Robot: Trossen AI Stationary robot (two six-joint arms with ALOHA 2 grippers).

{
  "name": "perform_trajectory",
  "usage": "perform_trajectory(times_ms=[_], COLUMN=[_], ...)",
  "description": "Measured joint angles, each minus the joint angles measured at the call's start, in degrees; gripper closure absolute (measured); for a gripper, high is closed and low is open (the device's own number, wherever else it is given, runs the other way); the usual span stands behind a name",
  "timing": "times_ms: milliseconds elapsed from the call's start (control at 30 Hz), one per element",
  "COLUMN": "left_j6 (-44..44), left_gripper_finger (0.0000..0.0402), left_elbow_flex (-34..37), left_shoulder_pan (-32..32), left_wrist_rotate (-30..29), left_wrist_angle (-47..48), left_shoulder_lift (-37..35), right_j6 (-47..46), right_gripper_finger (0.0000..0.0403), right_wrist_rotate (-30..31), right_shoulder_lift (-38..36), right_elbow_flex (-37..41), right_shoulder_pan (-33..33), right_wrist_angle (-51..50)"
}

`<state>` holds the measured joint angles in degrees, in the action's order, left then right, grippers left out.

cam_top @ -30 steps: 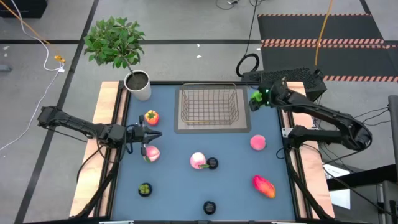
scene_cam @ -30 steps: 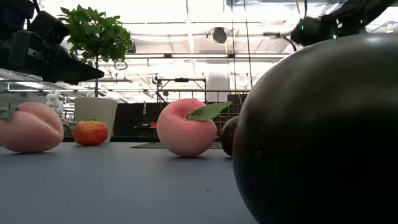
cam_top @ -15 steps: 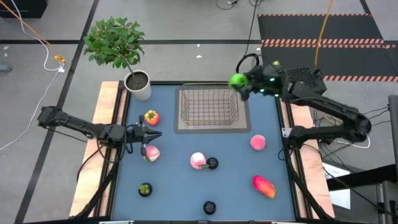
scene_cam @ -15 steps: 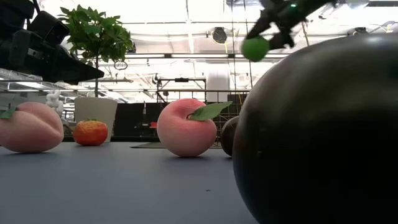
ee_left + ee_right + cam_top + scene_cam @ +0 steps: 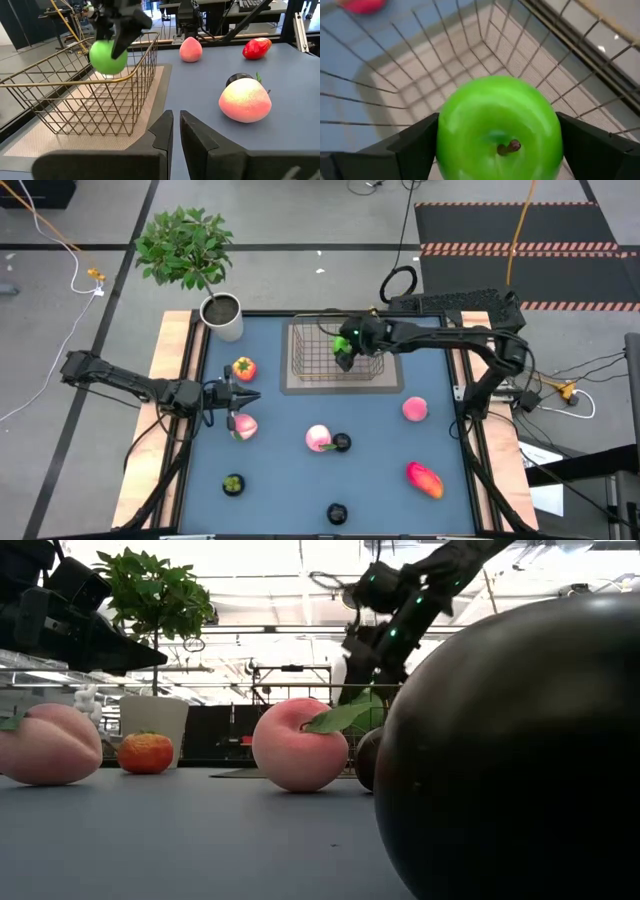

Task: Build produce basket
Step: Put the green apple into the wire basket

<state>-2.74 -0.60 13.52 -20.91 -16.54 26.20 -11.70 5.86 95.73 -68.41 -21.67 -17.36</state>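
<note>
Green apple (image 5: 499,131) pinched between the two dark fingers of the right gripper (image 5: 349,346), held above the open top of the wire basket (image 5: 312,366), inside its outline as seen from above; in the right wrist view mesh floor and walls visible all round the apple, nothing else seen lying in there. Basket standing on a pale mat (image 5: 392,383) at the far middle of the blue table (image 5: 290,480). In the low view apple mostly hidden behind the leaf of the nearest peach, and gripper only partly made out. Left gripper (image 5: 243,397) parked at the table's left side just above a pink peach (image 5: 243,426), fingers pressed almost together with only a thin slit between, holding nothing. Still out on the table, counted from above: three pink peaches, namely that one, one at centre (image 5: 318,438) and one to the right (image 5: 414,409); one orange-red fruit with green top (image 5: 243,367); one red-orange oval (image 5: 424,478); three small dark round ones, touching the centre peach (image 5: 342,442), front left (image 5: 233,484) and at the front edge (image 5: 337,512), this last filling much of the low view as a dark blur. One white pot (image 5: 223,317) with a leafy plant (image 5: 183,246) at the far left corner. No readable writing or labels anywhere.
</note>
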Motion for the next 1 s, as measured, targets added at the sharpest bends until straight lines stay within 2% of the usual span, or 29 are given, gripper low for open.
perform_trajectory(times_ms=[367, 1000], left_j6=[0.02, 0.00], left_gripper_finger=[0.0364, 0.0364], left_elbow_flex=[0.00, 0.00], left_shoulder_pan=[0.00, 0.00], left_wrist_rotate=[0.00, 0.00], left_wrist_angle=[-0.02, -0.02], left_shoulder_lift=[0.00, 0.00], right_j6=[0.90, 0.86], right_gripper_finger=[0.0050, 0.0046], right_wrist_rotate=[-0.10, -0.02], right_shoulder_lift=[4.63, 4.17], right_elbow_flex=[-1.50, -1.50], right_shoulder_pan=[-0.19, -1.21], right_wrist_angle=[-2.83, -6.15])
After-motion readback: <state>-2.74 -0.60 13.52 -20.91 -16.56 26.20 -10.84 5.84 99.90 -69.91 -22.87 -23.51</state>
